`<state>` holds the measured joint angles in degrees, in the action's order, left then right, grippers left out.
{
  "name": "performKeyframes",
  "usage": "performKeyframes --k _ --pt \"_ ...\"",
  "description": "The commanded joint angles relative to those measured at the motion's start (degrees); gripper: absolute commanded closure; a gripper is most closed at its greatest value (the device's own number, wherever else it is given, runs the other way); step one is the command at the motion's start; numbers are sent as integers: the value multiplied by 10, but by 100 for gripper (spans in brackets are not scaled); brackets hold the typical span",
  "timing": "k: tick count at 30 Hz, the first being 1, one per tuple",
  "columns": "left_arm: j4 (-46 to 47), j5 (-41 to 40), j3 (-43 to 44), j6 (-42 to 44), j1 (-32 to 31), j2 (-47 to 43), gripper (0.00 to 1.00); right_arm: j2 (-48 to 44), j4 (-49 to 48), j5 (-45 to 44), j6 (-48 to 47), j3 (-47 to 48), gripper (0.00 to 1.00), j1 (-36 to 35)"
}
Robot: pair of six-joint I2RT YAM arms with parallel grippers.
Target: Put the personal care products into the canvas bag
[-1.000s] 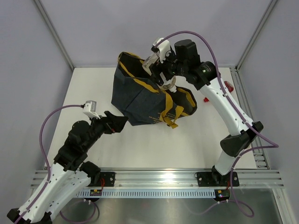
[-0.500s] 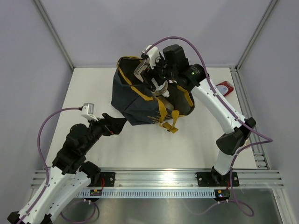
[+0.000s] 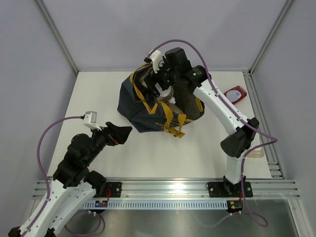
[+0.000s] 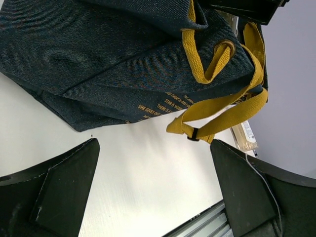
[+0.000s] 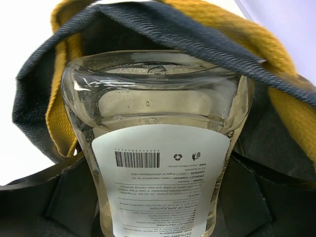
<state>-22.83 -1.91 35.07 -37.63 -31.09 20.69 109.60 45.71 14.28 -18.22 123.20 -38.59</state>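
The navy canvas bag with mustard straps lies at the back middle of the table, its mouth facing up and back. My right gripper is opening around a pale yellow pouch with a white cap over the bag's mouth. In the right wrist view the pouch fills the frame, bottom end toward the bag's rim. My left gripper is open and empty, just in front of the bag. A dark red pouch lies at the right.
Another pale pouch lies near the table's right edge by the right arm's elbow; it also shows in the left wrist view. A loose yellow strap trails from the bag toward the front. A metal rail runs along the near edge.
My right gripper has carried the pale pouch slightly left and down, over the bag's mouth. The left gripper has drawn back slightly from the bag.
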Motion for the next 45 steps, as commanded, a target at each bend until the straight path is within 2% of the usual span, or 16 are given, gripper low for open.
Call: performKeyframes --k 1,7,13,17,19,21,22,25,27,30,31,32,36,37,41,45 --pt "16 -15 3 -6 0 -5 1 -11 -55 -27 9 38 2 14" --pt "24 -10 5 -3 0 10 1 -32 -54 -12 22 34 0 33" --pt "30 -5 13 0 0 26 1 -62 -42 51 20 31 0 39" --pt "32 -5 10 -3 1 27 1 -60 -36 37 32 51 0 47" --pt "32 -3 10 -3 1 26 1 -65 -33 71 50 59 0 55" --pt "24 -3 15 -2 1 25 1 -86 -57 107 87 49 1 86" --pt "20 -5 18 -1 0 24 1 -109 -67 134 134 42 1 102" --pt "2 -16 21 2 1 11 1 -147 -93 136 231 22 0 186" --pt "-5 -24 18 3 1 -5 1 -162 -106 129 260 -7 0 258" --pt "-8 -43 11 4 1 -17 1 -199 -134 25 310 -120 0 314" --pt "-8 -48 11 7 1 -21 1 -212 -135 -38 329 -181 0 340" --pt "-8 -52 11 8 1 -21 1 -212 -130 -51 332 -203 0 354" --pt "-3 -53 13 10 1 -11 1 -166 -91 -32 398 -255 1 453" --pt "-1 -49 12 10 1 -2 1 -127 -81 -42 424 -247 0 477" --pt "10 -32 12 9 1 16 1 -8 15 -112 455 -166 1 489" --pt "13 -27 8 4 1 23 1 78 42 -138 486 -111 1 490"
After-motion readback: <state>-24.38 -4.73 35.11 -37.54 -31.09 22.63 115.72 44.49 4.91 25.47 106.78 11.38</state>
